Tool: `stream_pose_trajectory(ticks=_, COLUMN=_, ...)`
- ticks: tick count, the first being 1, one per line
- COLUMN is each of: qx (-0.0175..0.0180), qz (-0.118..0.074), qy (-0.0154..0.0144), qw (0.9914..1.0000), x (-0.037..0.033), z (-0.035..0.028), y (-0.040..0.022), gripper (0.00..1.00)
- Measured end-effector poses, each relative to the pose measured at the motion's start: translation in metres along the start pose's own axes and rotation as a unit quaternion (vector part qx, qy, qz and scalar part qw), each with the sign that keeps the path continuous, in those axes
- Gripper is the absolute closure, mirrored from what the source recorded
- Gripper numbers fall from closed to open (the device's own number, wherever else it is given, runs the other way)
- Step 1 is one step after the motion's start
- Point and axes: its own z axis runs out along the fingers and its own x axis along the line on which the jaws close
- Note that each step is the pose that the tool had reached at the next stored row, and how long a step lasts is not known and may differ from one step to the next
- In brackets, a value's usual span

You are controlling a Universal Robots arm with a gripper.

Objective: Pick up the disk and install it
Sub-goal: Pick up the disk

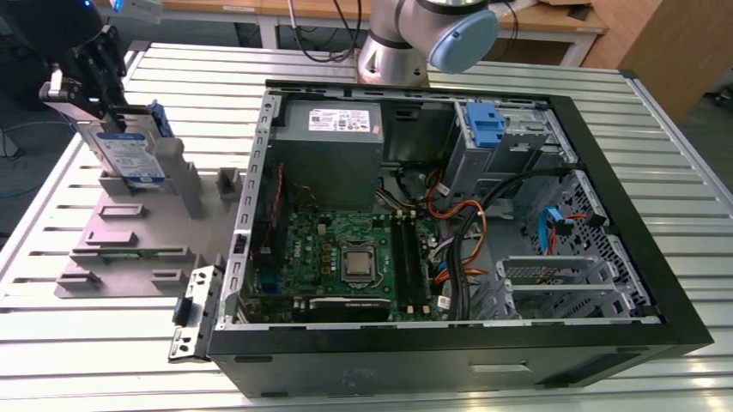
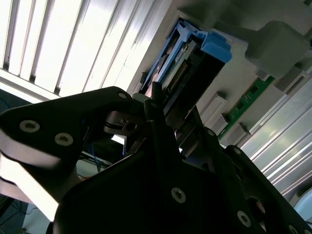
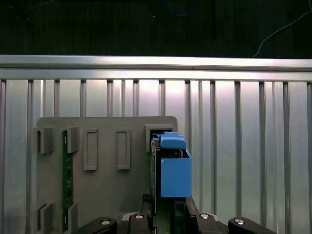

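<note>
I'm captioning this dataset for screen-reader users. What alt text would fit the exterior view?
A robot gripper is at the top of the disk, which stands upright in a grey stand on a slatted metal table. To the exterior view's right lies an open computer case.

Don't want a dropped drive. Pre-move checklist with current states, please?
1. Gripper at the top edge of the disk: ok.
2. Disk standing upright in the grey stand: ok.
3. Hold on the disk secure: cannot tell.
4. Computer case open, interior exposed: ok.
5. Cables clear of the drive cage: cannot tell; they loop close beside it.
</note>
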Motion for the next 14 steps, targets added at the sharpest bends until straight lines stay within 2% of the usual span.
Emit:
stream_pose_trajectory(ticks=4, qx=0.0, qz=0.0, qy=0.0, qw=1.0, x=0.0, z=-0.0003, y=0.0, gripper=0.65)
stream_pose_trajectory(ticks=9, qx=0.0, qz=0.0, qy=0.0009, qw=1.0, x=-0.0003, z=-0.0064, y=0.0001, gripper=0.65)
stream_pose_trajectory(ticks=14, qx=0.0001, qz=0.0, qy=0.0015, qw=1.0, x=-0.001, z=-0.019, y=0.0002, gripper=0.65)
